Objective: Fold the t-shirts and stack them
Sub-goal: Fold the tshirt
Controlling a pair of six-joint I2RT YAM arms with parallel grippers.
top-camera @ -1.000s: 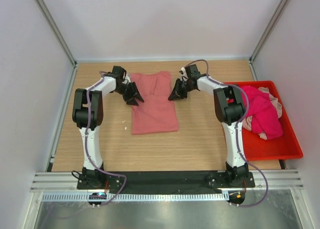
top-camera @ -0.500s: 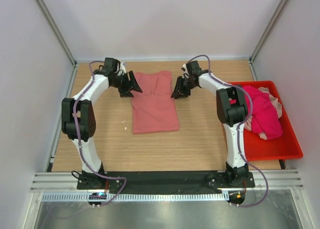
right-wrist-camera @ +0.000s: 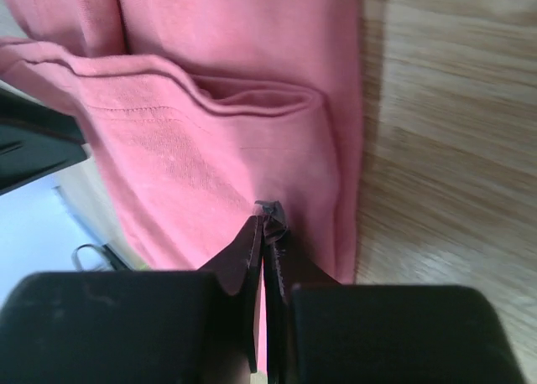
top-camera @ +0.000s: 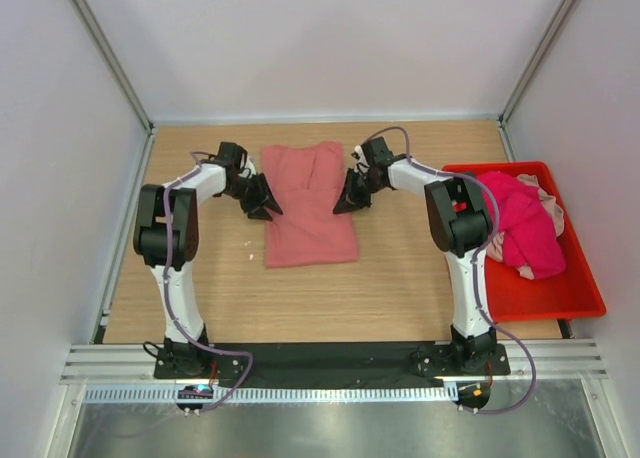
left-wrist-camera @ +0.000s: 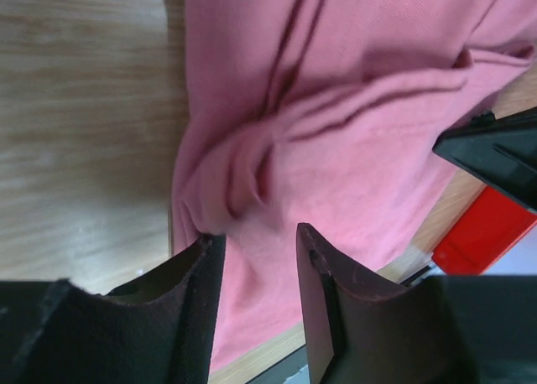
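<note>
Salmon t-shirt [top-camera: 308, 206]: lies folded into a long panel in the middle of the bench [top-camera: 400, 288], between the two pincers. Its far end has a crease down the middle.
Left pincer [top-camera: 263, 200]: low at the shirt's left edge, about halfway along it. The jaws stand apart. In the left wrist view the fingers [left-wrist-camera: 195, 293] straddle the edge, with pink cloth showing in the gap and a small bunch of folds just past the tips.
Right pincer [top-camera: 347, 196]: low at the shirt's right edge, opposite the left one. The fingers [right-wrist-camera: 252, 250] are clenched together with no gap, and their tips rest on the cloth close to its edge. I cannot tell whether a pinch of fabric is caught between them.
Red bin [top-camera: 560, 298]: sits at the right side of the bench, well apart from both pincers.
Magenta t-shirt [top-camera: 525, 233]: crumpled in the bin.
Pale pink t-shirt [top-camera: 553, 206]: bunched beside the magenta one, against the bin's far right.
</note>
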